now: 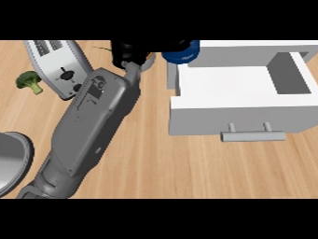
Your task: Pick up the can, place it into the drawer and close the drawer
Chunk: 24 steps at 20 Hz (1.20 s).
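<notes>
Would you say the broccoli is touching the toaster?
Apart: the head view shows bare counter between the broccoli and the toaster.

Blue can point(183, 52) at open white drawer's point(244, 111) back-left corner

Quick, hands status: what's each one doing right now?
Left hand: by the blue can at the open drawer's back corner; grip cannot be told.
Right hand: not in view.

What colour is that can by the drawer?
Blue; the can shows in the head view.
</notes>
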### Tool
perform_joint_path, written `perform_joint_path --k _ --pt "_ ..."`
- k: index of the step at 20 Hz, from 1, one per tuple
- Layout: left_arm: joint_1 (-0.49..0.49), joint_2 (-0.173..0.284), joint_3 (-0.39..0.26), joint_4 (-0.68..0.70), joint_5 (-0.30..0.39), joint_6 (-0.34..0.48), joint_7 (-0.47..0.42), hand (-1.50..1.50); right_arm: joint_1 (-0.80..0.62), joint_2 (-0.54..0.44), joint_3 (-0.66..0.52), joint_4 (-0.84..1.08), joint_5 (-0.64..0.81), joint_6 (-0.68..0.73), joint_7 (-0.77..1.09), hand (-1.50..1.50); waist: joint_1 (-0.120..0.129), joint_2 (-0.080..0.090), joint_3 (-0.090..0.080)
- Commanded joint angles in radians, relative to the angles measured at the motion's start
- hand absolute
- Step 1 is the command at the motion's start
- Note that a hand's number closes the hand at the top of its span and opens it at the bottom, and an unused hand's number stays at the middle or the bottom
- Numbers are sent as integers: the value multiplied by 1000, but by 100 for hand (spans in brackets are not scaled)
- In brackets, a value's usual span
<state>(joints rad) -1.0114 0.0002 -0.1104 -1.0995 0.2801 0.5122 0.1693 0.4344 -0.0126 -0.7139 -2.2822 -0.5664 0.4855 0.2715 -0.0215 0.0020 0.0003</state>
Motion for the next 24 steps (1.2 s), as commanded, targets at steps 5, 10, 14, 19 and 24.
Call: perform_joint_path --k 5,10,14,19,24 --pt "-181 0 -80 210 133 90 -81 150 -57 11 43 -26 44 -49 27 -150 -14 3 0" --pt "-261 0 -108 322 196 113 -109 150 -24 6 25 29 31 -2 -20 -150 -29 5 1" --pt "-309 0 -180 377 301 155 -148 150 -33 -24 29 -34 -20 -28 39 -150 -46 7 1" --pt "-360 0 -200 455 376 139 -179 150 -61 -33 7 -3 -7 -42 32 -150 -39 7 1" --pt "-357 0 -305 496 458 182 -205 150 -95 -41 24 61 22 -19 12 -150 -44 9 2"
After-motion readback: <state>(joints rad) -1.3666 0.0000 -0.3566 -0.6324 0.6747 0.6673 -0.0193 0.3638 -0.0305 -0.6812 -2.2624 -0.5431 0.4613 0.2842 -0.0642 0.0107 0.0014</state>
